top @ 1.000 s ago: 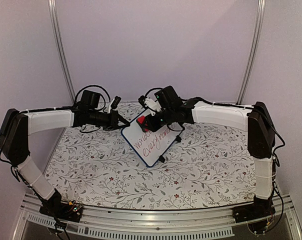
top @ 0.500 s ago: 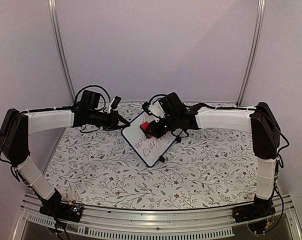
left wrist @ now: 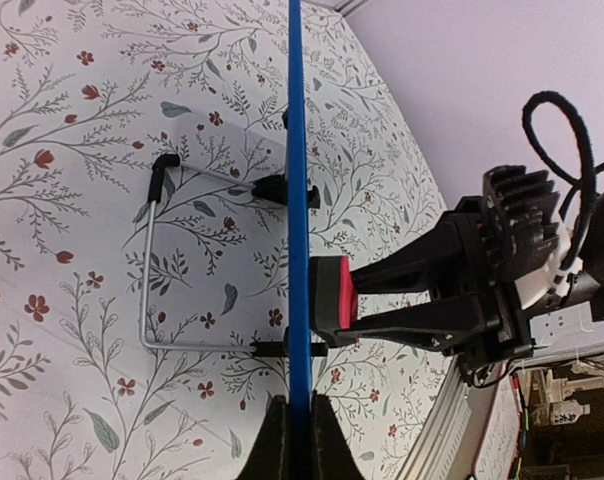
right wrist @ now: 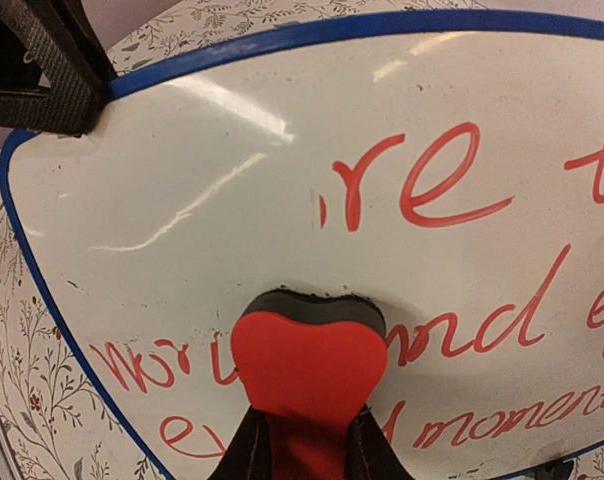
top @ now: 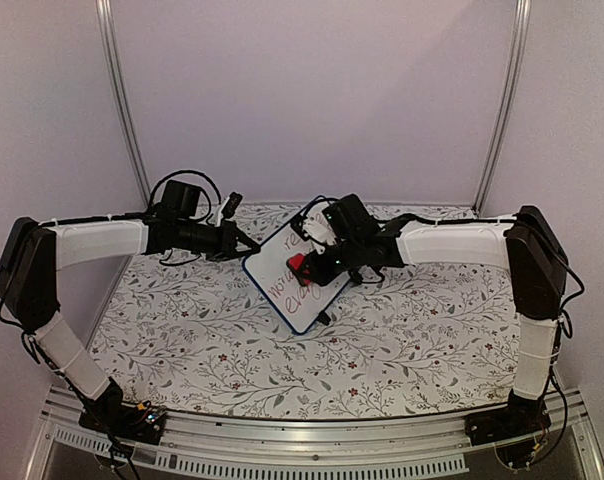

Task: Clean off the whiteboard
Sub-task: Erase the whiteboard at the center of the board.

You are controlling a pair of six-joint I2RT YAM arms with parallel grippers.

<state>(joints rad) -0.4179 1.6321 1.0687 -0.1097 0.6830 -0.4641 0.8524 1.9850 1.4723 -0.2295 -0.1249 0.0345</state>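
Observation:
The whiteboard (top: pixel 273 268) with a dark blue frame stands tilted on the table, red handwriting (right wrist: pixel 437 180) across its face. My left gripper (top: pixel 250 247) is shut on the board's left edge; in the left wrist view the board (left wrist: pixel 297 150) shows edge-on between the fingers of this gripper (left wrist: pixel 299 405). My right gripper (top: pixel 306 266) is shut on a red eraser (right wrist: pixel 307 365) with a dark pad. The pad presses flat on the board face (right wrist: pixel 282 150), just above the lower lines of writing. The area up and left of the eraser is white and smeared.
A wire stand (left wrist: pixel 147 270) with black feet props the board from behind on the floral tablecloth (top: pixel 202 340). Metal frame posts (top: pixel 122 100) rise at the back corners. An aluminium rail (top: pixel 312 430) runs along the near edge.
My right gripper slid the eraser down the board face toward the near side. The left gripper and the board stayed put.

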